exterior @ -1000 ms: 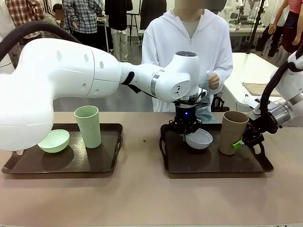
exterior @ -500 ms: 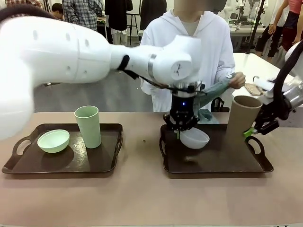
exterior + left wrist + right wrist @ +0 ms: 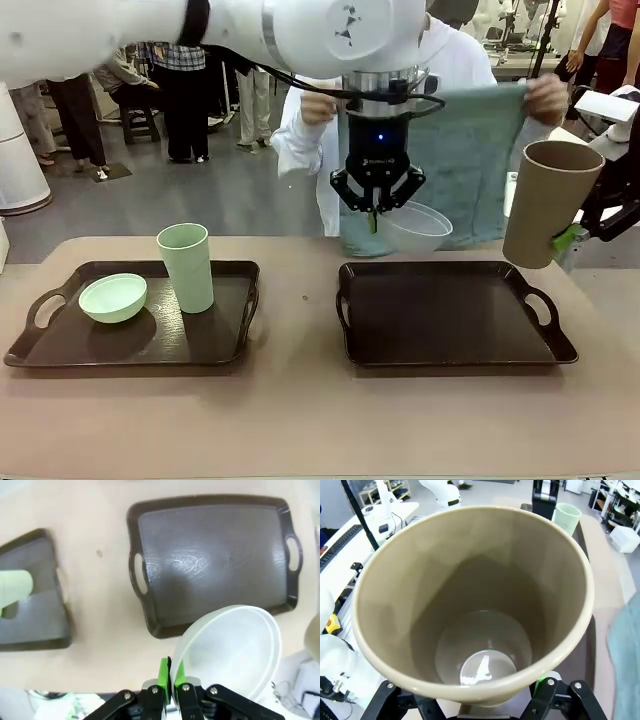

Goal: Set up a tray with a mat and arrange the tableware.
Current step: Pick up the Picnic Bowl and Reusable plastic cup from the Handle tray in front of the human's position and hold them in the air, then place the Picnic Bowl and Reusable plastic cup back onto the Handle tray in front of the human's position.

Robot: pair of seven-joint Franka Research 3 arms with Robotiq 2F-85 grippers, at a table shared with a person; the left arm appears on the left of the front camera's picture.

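Observation:
My left gripper [image 3: 377, 207] is shut on the rim of the small white bowl [image 3: 416, 227] and holds it in the air above the front of the right tray [image 3: 450, 340]. In the left wrist view the green pads [image 3: 163, 672] pinch the white bowl's [image 3: 235, 650] rim, with the bare tray [image 3: 215, 555] below. My right gripper [image 3: 568, 243] is shut on the tall brown cup [image 3: 549, 203], lifted upright past the tray's right end. The brown cup's [image 3: 470, 600] inside is bare. The person holds a teal mat [image 3: 470, 150] spread out behind the tray.
A second tray [image 3: 200, 340] at the left carries a pale green bowl [image 3: 113, 297] and a tall pale green cup [image 3: 186, 267]. The person stands at the far edge of the tan table [image 3: 300, 410]. People move about in the room behind.
Both grippers have lifted up off the right tray, taking the white bowl and the brown cup with them. The person has raised the teal mat and spread it open.

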